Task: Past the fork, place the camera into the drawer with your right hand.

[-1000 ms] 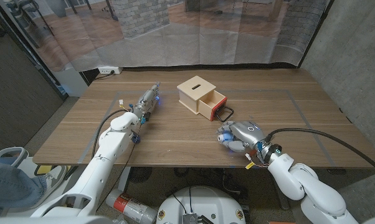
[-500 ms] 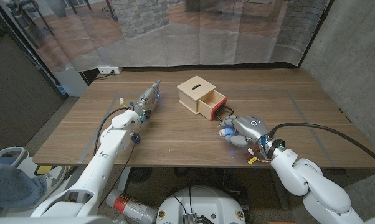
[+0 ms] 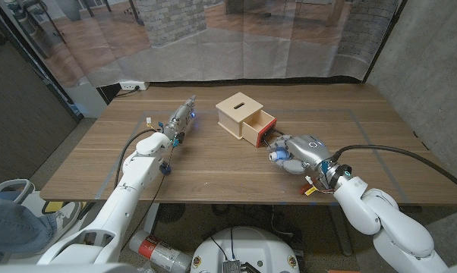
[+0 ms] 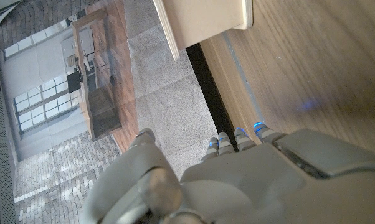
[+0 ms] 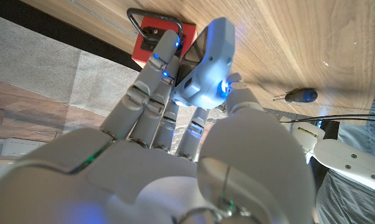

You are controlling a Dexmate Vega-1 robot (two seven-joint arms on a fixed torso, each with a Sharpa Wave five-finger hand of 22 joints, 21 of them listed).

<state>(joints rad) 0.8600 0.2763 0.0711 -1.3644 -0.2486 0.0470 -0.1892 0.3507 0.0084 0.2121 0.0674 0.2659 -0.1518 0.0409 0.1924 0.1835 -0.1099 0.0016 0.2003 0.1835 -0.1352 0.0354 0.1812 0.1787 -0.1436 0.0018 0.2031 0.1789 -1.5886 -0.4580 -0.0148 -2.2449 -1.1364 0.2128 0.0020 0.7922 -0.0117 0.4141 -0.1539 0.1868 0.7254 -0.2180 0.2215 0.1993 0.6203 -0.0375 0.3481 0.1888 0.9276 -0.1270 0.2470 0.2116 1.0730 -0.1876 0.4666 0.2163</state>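
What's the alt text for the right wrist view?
Seen from behind, the right hand holds a pale blue-white camera between its fingers, just short of the wooden box's red drawer with its black wire handle. A blue-handled screwdriver lies on the wooden table beyond.

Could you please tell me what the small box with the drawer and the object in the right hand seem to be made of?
The box looks like pale unfinished wood or plywood, matte, with faint grain. Its drawer has a red painted front and a dark, probably metal, wire handle. The camera, held in the right hand, looks like smooth light-blue plastic with a soft sheen.
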